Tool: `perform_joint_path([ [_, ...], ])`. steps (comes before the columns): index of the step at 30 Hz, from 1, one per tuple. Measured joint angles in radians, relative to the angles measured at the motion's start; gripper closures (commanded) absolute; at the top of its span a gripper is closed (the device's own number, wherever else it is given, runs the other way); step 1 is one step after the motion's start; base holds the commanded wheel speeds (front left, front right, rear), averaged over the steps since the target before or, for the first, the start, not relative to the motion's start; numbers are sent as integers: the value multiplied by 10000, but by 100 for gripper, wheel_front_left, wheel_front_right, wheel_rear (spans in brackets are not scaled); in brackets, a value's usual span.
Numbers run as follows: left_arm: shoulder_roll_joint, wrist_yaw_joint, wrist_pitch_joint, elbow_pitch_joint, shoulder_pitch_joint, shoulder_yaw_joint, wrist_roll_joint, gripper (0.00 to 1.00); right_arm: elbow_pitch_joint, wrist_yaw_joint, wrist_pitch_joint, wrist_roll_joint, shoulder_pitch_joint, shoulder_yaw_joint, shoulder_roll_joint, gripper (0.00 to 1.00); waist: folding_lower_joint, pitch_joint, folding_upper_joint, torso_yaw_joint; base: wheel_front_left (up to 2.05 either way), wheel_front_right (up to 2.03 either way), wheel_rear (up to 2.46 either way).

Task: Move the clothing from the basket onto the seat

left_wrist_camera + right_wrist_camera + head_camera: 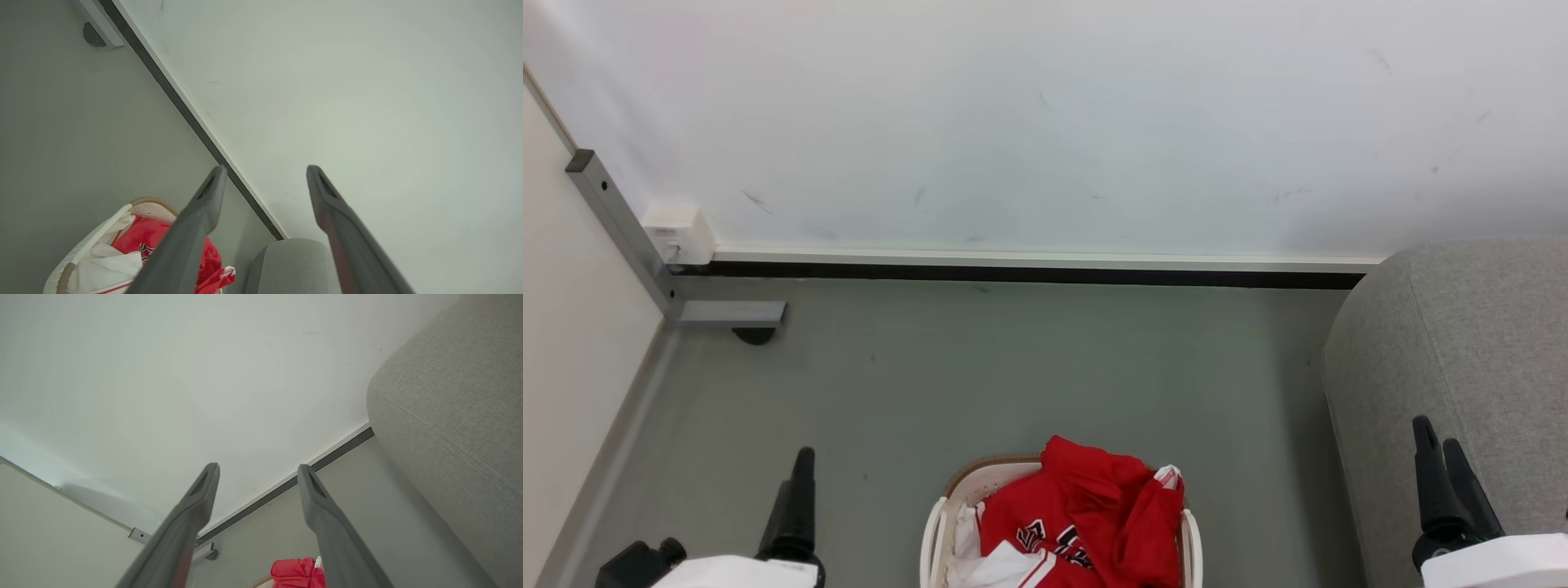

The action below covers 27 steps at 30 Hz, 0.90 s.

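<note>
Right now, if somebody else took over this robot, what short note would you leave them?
Left pincer: open, empty.
Right pincer: open, empty, beside the large grey fabric sofa.
Bright red sports jersey with white panels: heaped in the white plastic laundry basket with the brown rim, on the floor between the two pincers.
Done: nothing; the jersey is not yet grasped.
Left: grip the jersey, lift it out, lay it on the sofa at the robot's right.

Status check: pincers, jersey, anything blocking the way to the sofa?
Open and empty: left pincer, right pincer. Red jersey heaped in basket, untouched. Grey sofa right of basket, strip of floor between.
</note>
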Motion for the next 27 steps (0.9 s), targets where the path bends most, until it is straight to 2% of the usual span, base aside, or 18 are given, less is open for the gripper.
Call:
perform_joint_path([
  [13,54,198,-512,-71,104,-244,2583,0,36,0,-516,-2420,9,299,-65,0,0,-21,0,-12,0,0,0],
  [27,353,535,-903,-201,124,-589,4585,0,113,0,-940,-4130,10,217,0,0,0,21,0,-11,0,0,0],
])
